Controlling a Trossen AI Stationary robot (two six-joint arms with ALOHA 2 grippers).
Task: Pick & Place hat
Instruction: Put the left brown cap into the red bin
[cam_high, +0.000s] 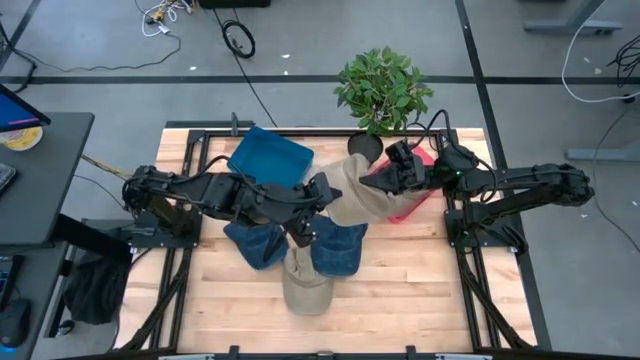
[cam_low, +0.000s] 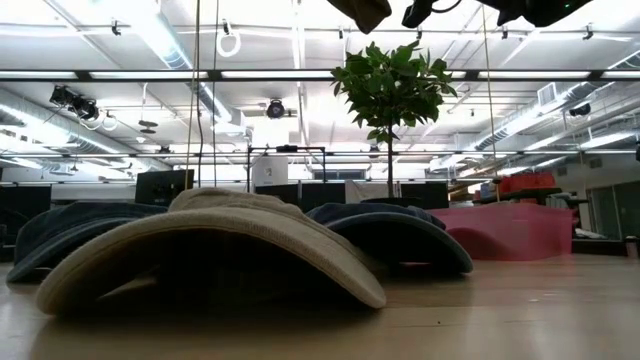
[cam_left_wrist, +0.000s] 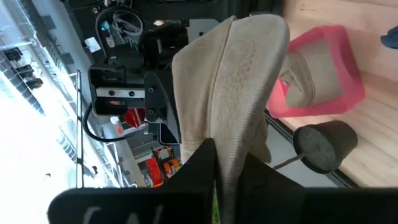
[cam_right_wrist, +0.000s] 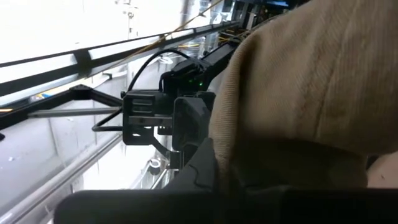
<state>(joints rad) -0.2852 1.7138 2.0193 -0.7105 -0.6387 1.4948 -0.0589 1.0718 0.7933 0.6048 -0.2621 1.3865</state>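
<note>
Both arms hold the beige hat (cam_high: 358, 192) in the air beside the pink bin (cam_high: 420, 200), left fingers (cam_high: 322, 190) and right fingers (cam_high: 385, 178) clamped on opposite edges.

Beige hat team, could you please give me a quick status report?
Left gripper and right gripper both shut on the beige hat, held aloft. Pink bin beside it. Nothing blocking.

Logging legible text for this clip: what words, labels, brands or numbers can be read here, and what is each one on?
None can be read.
The beige hat held between both grippers shows only stitching, no lettering.
The pink bin and blue bin are plain.
Panels on the dark gear in the left wrist view are too blurred to read.
</note>
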